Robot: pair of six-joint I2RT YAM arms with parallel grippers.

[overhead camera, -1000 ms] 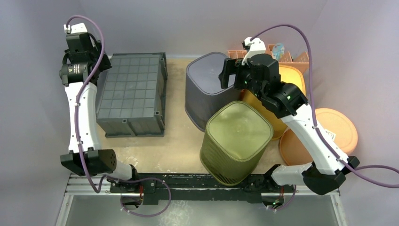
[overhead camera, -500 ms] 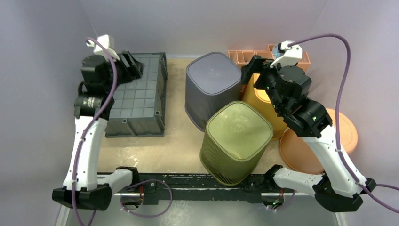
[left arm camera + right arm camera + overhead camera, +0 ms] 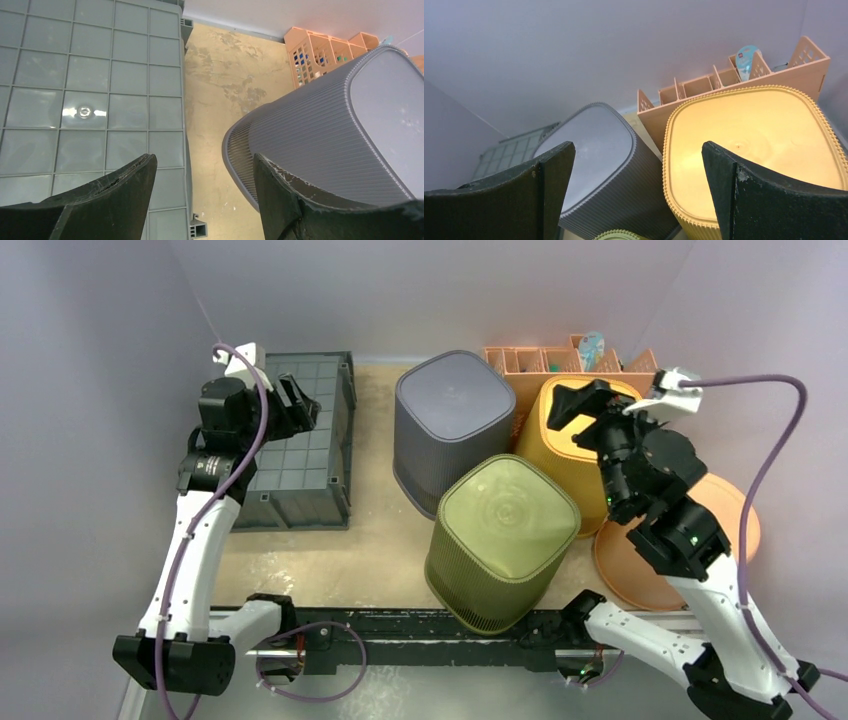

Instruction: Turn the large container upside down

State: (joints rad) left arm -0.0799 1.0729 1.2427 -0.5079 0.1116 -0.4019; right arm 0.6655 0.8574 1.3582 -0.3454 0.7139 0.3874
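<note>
Large grey plastic crate [image 3: 288,445] sits rim-down on the tan tabletop [image 3: 375,530], gridded base facing up. In the left wrist view we see the crate [image 3: 90,85] under and beyond the left finger [image 3: 115,195], and its edge runs up through the gap between the fingers.

Left gripper [image 3: 298,406] hovers over the crate's right-hand edge, on the side nearest the bins. Its fingers are spread wide w/ nothing between them and no contact that we can see. In its own cam the gripper [image 3: 202,167] has a grey ribbed plastic bin [image 3: 330,135] past its right finger, bottom-up.

Right gripper [image 3: 580,400] is also spread wide and holding nothing, raised over an orange-yellow ribbed bin [image 3: 560,445]. In its cam the gripper [image 3: 638,150] has that bin [image 3: 749,140] ahead of its right finger and the grey one ahead of the left. A peach divided organiser [image 3: 704,87] stands beyond the fingertips.

Olive-green ribbed bin [image 3: 505,530], also inverted, sits near the arm bases between both arms. Flat orange round lids [image 3: 725,505] lie by the right arm.
</note>
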